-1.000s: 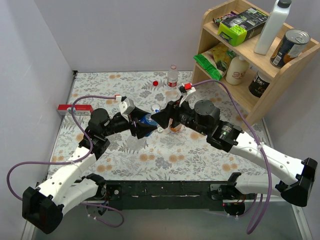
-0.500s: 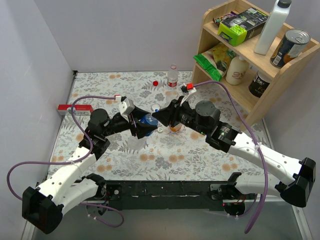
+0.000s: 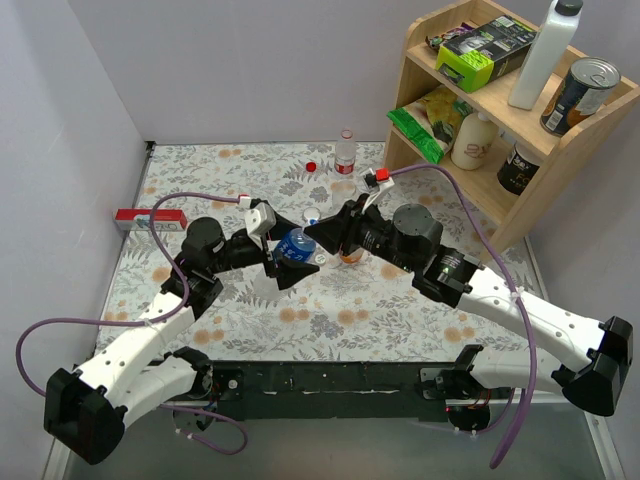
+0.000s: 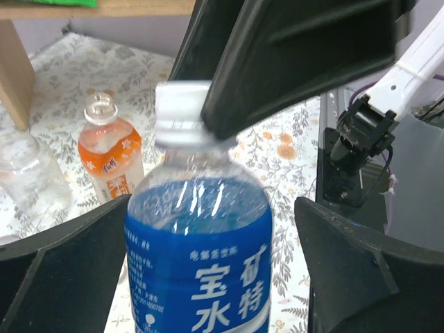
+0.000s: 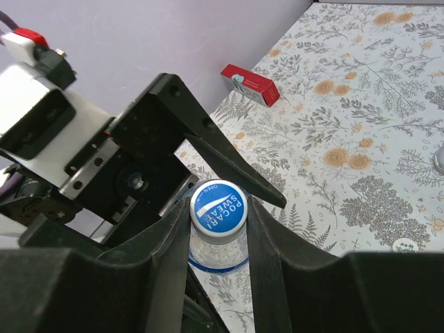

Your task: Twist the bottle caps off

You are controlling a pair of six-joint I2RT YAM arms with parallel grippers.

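Observation:
The blue-labelled bottle (image 3: 296, 245) (image 4: 198, 257) stands upright between the fingers of my left gripper (image 3: 288, 252) (image 4: 213, 201). That gripper is open, with a gap showing at its right finger. My right gripper (image 3: 320, 237) (image 5: 218, 202) comes in from above and is shut on the bottle's blue-topped cap (image 5: 217, 205) (image 4: 182, 104). Behind stand the orange-labelled bottle (image 4: 109, 156), uncapped, and a squat clear bottle (image 4: 28, 177). Far back, a red cap (image 3: 311, 166) lies beside the clear red-labelled bottle (image 3: 345, 152).
A wooden shelf (image 3: 520, 110) with packets, a can and a tall white bottle (image 3: 545, 50) fills the back right. A red box (image 3: 135, 215) (image 5: 251, 82) lies at the left wall. A small white round piece (image 5: 404, 244) lies on the floral cloth.
My left gripper has opened wide around the blue-labelled bottle. The right gripper has closed onto its cap. Both arms stay in nearly the same place.

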